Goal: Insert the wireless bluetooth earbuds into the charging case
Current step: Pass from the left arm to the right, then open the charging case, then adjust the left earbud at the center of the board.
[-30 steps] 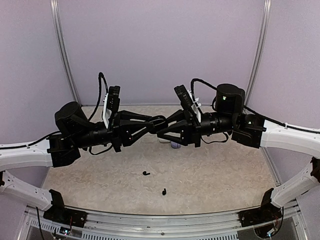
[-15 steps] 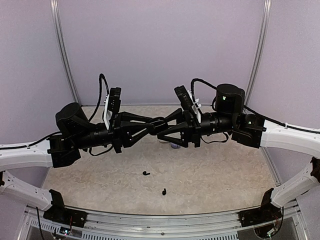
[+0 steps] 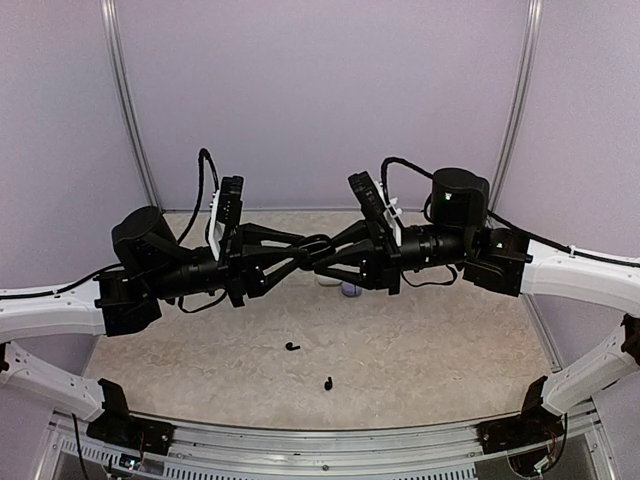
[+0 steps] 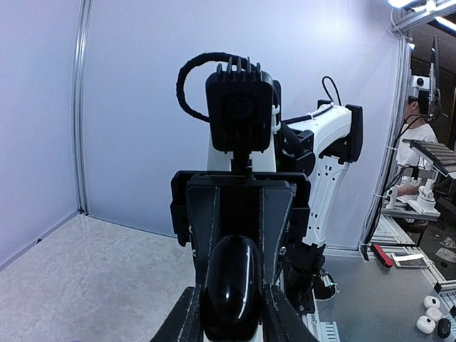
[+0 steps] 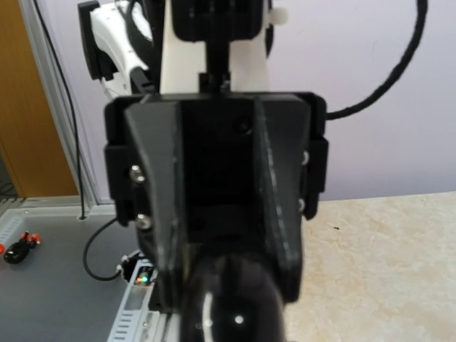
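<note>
Closest, by the near edge of the table, about midway along: one black earbud. A little further in and to its left, apart from it: a second black earbud. Both loose on the bare top. Above the middle of the table, raised clear of it: left gripper and right gripper nose to nose. Pinched between the left fingers: a glossy black case. Right fingers flanking its far end; clamping or merely alongside, cannot tell. Beneath, toward the far edge: a small lavender item, half hidden.
</note>
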### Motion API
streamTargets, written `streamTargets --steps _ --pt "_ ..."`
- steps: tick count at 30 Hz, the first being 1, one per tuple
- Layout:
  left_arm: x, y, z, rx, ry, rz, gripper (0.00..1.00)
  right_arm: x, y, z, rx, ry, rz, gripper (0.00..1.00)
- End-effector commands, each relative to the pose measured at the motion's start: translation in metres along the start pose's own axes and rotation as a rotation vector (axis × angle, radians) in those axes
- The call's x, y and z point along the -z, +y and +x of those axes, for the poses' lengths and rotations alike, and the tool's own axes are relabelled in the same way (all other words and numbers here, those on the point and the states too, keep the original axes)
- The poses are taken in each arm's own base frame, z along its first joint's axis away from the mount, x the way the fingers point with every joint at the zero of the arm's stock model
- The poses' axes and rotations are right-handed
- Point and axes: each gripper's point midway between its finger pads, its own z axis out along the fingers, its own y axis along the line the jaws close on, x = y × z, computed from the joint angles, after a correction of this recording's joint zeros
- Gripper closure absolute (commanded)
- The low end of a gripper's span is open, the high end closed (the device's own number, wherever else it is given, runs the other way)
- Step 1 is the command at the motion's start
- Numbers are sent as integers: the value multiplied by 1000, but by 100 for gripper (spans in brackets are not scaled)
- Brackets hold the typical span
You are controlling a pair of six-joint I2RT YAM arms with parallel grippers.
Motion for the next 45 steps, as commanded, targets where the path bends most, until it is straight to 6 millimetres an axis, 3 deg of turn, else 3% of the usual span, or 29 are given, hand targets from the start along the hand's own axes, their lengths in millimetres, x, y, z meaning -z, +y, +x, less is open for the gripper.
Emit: streamTargets --steps 1,18,25,35,38,45 --pt "3 2 -3 -4 -2 -31 69 4 -1 1 21 14 21 81" --pt "12 32 -16 17 -49 -190 62 0 3 15 81 80 27 91" --pt "14 40 -1 18 -5 -226 60 4 5 7 99 58 36 91" --pt "20 12 6 -72 48 -75 38 4 -2 24 58 97 71 93" --pt "17 7 7 -56 49 -45 38 3 0 24 64 99 57 94" --pt "7 30 8 -37 53 -154 50 2 7 26 85 104 22 94"
